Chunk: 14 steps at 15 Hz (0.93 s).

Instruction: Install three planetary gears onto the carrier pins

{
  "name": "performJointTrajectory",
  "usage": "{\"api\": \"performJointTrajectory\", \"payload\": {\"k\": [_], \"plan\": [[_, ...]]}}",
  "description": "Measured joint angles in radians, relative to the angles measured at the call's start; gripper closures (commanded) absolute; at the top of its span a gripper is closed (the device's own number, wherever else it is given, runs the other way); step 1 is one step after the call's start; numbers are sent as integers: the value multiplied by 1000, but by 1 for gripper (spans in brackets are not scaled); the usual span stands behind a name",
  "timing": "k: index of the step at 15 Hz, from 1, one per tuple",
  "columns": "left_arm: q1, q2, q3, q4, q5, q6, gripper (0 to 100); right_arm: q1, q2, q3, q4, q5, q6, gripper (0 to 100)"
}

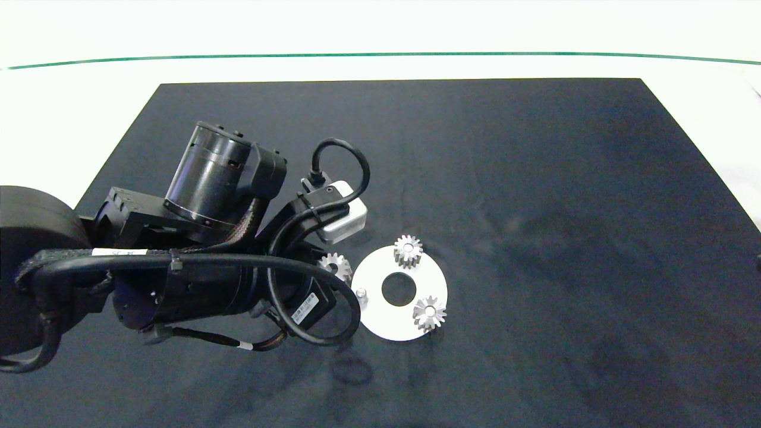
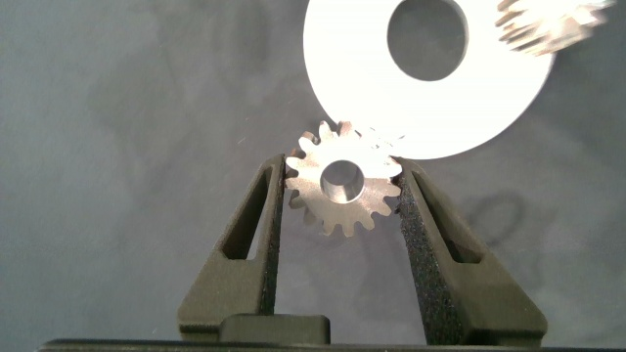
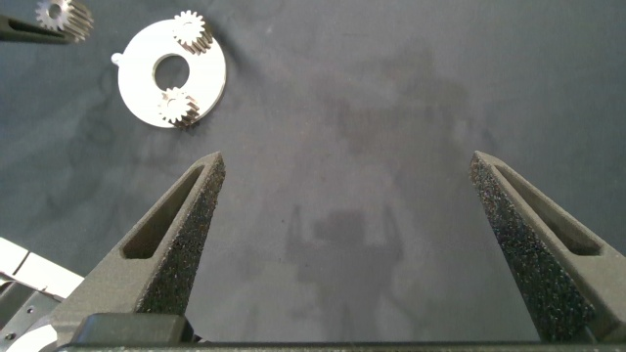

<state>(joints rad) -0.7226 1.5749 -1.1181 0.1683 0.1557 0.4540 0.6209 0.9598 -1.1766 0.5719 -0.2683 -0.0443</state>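
My left gripper [image 2: 342, 186] is shut on a planetary gear [image 2: 342, 182], a small silver toothed wheel held flat between the foam pads well above the mat. This held gear [image 1: 335, 265] hovers at the left rim of the white disc [image 1: 380, 318], close to the one bare carrier pin [image 1: 361, 293]. Two other planetary gears sit on pins of the disc, one at the far side [image 1: 408, 250] and one at the near right [image 1: 428, 312]. My right gripper [image 3: 344, 161] hangs open over bare mat well away from the disc [image 3: 137, 90].
A large dark mat [image 1: 565, 208] covers the white table. The left arm [image 1: 226, 285] with its cables and wrist camera crowds the space left of the disc. Right of the disc the mat is bare.
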Motion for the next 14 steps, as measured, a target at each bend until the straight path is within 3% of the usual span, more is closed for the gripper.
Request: {"api": "performJointTrajectory", "payload": {"k": [5, 14], "plan": [[-46, 54, -17, 1, 1, -27, 72, 0, -8, 0, 0, 0, 0, 0], [-43, 98, -44, -1, 1, -22, 72, 0, -13, 0, -1, 0, 0, 0]]}}
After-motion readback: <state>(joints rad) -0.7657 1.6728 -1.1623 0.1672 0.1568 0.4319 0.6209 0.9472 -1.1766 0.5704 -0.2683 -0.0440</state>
